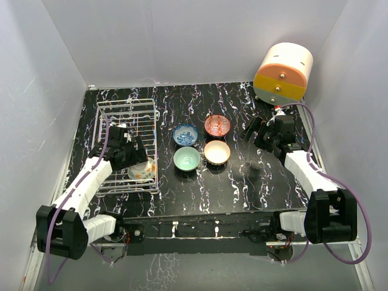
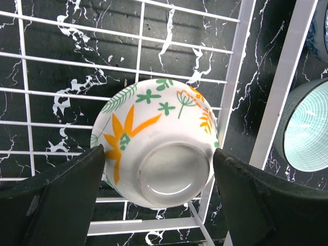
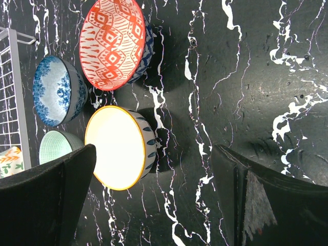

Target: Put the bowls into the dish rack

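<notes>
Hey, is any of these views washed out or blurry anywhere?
Right wrist: the cream bowl is blown out to near white inside. Left wrist: the mint-green bowl glares at the right edge, the leaf-patterned bowl is sharp. Top external: even light, soft shadows.

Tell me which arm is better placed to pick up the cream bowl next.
Probably the right. The right gripper is open, empty, and beside the cream bowl. The left gripper is over the dish rack, its fingers flanking the leaf bowl.

Robot lab booth: plain white walls around black marbled table.
</notes>
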Controlling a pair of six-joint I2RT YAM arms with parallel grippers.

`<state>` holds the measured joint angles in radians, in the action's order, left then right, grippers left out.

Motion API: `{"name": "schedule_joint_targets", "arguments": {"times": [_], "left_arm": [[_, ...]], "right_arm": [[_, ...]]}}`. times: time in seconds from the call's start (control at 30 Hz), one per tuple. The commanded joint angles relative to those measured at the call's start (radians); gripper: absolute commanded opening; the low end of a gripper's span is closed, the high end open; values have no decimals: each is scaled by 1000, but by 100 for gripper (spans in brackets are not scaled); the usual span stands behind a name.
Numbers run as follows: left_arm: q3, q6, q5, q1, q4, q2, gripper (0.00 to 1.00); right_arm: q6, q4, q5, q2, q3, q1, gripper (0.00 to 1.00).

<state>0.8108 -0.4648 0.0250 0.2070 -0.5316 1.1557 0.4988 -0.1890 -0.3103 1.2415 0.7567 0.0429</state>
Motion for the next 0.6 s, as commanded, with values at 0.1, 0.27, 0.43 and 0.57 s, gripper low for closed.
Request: {"name": "schedule_joint_targets", "arguments": {"times": [0.1, 0.27, 0.43, 0.57], "left_arm": [[-35, -34, -51, 18, -65, -74, 84], [-46, -43, -50, 25, -67, -76, 84], [-52, -62, -38, 35, -84, -85, 84], [-40, -73, -36, 42, -112, -106, 84]], "right_arm": [[0, 52, -4, -24, 6, -8, 98], [0, 52, -3, -22, 3, -6, 98], [1, 52, -3, -23, 0, -7, 98], [3, 54, -3, -20, -5, -7, 99]]}}
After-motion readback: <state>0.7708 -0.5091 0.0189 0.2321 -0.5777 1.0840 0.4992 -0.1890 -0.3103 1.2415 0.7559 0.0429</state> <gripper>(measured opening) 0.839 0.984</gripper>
